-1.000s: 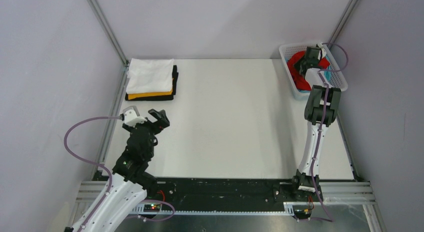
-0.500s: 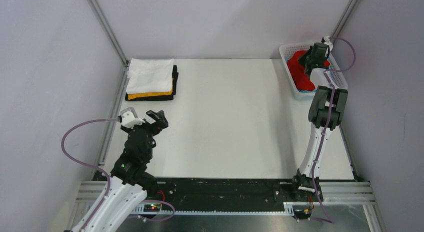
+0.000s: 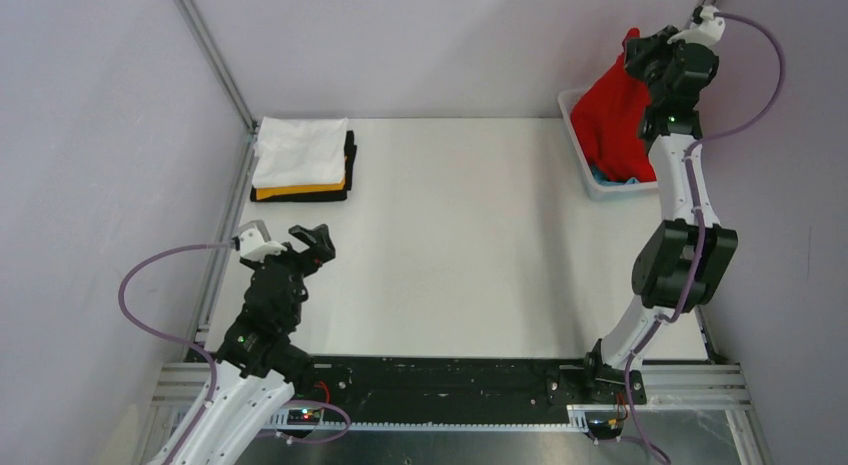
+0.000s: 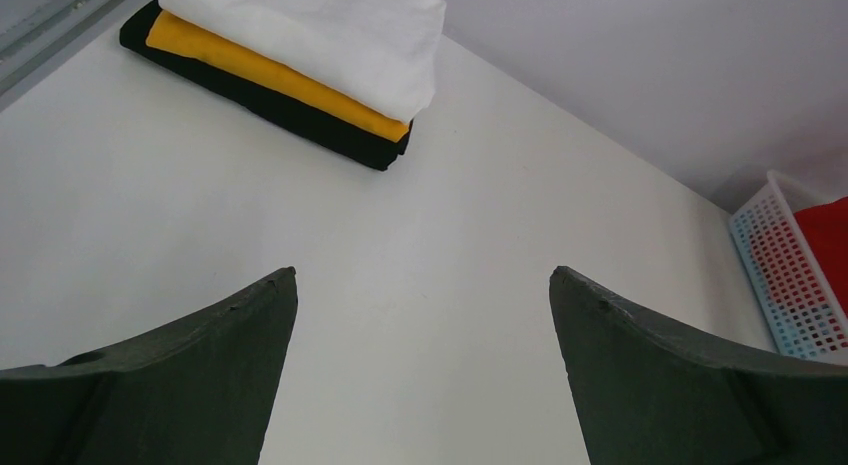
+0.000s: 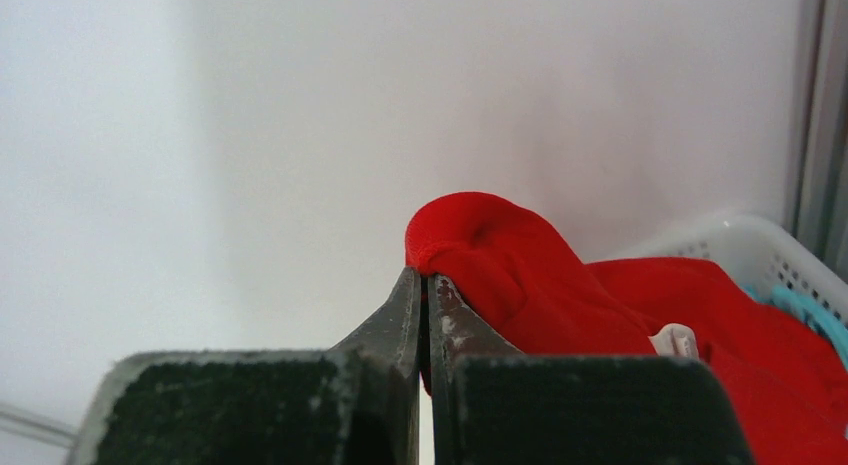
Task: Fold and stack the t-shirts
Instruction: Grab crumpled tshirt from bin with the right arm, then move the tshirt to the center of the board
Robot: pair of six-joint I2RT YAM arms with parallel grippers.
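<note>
Nearest me, my left gripper (image 4: pixel 420 285) hovers spread wide over the table (image 3: pixel 460 235). Far left, the white t-shirt (image 3: pixel 298 150) tops the yellow-orange t-shirt (image 3: pixel 300 190) and black t-shirt (image 3: pixel 349 155). Far right, my right gripper (image 5: pixel 425 280) pinches the red t-shirt (image 3: pixel 615 120), which dangles into the basket (image 3: pixel 570 105) holding the turquoise t-shirt (image 5: pixel 815 320).

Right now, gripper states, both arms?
Left gripper: open, holding nothing.
Right gripper: shut on the red t-shirt, lifted above the basket.
</note>
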